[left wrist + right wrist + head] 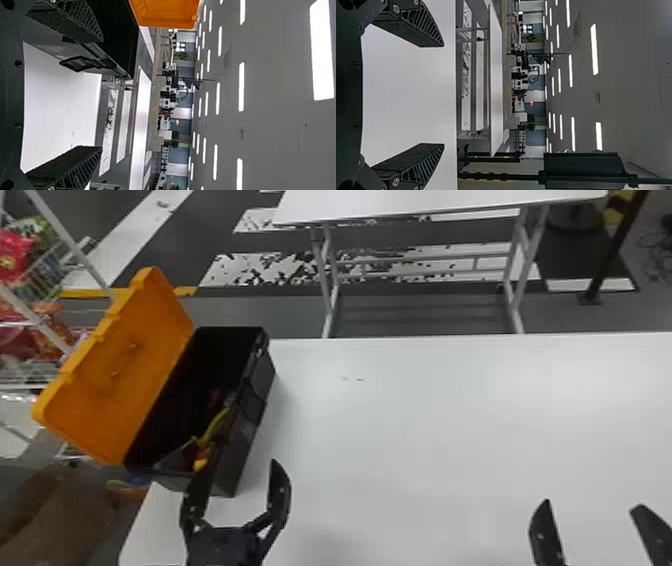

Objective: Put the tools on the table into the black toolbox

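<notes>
Standing at the left edge of the white table (425,415), the black toolbox (248,430) has its orange lid (125,365) tipped open leftward; tools (216,426) with yellow and red parts lie inside. The left gripper (239,466), fingers parted, is by its near end; the right gripper (591,505), also released, is at near right. Tabletop stretches between.

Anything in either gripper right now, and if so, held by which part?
Nothing held: left gripper and right gripper both stand open, with only air between their fingers.
</notes>
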Controlling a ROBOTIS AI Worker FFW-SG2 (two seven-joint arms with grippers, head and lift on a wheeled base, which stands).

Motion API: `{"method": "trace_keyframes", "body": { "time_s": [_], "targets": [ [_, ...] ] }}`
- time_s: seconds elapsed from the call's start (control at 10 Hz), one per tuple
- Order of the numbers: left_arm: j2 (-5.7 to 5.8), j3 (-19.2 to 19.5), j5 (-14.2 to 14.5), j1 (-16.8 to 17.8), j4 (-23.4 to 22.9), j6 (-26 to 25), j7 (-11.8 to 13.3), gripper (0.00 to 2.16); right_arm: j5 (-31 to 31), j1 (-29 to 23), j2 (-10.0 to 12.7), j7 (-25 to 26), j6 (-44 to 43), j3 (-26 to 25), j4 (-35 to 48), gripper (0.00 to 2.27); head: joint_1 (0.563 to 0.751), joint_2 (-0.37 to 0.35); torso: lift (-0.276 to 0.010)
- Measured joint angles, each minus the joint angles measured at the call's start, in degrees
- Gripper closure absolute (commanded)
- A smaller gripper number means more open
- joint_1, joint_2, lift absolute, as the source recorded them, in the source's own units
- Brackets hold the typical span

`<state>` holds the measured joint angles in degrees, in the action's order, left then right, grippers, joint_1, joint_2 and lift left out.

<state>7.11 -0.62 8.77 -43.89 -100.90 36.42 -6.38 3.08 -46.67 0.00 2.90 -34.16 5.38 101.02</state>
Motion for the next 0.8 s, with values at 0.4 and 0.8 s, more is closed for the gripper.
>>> {"method": "trace_keyframes", "body": {
  "time_s": [0.4,0.8],
  "targets": [
    [0.01,0.09,0.01,0.03,-0.09,-0.04,0.06,0.02,-0.17,0.15,0.00,0.01,-0.16,0.07,-0.04,0.12,0.695,0.196,-0.075],
    [0.01,0.09,0.09,0.03,0.13,-0.03,0.06,0.02,-0.34,0.19,0.00,0.00,-0.90,0.10,-0.63,0.12,0.695,0.197,-0.075]
  ]
}}
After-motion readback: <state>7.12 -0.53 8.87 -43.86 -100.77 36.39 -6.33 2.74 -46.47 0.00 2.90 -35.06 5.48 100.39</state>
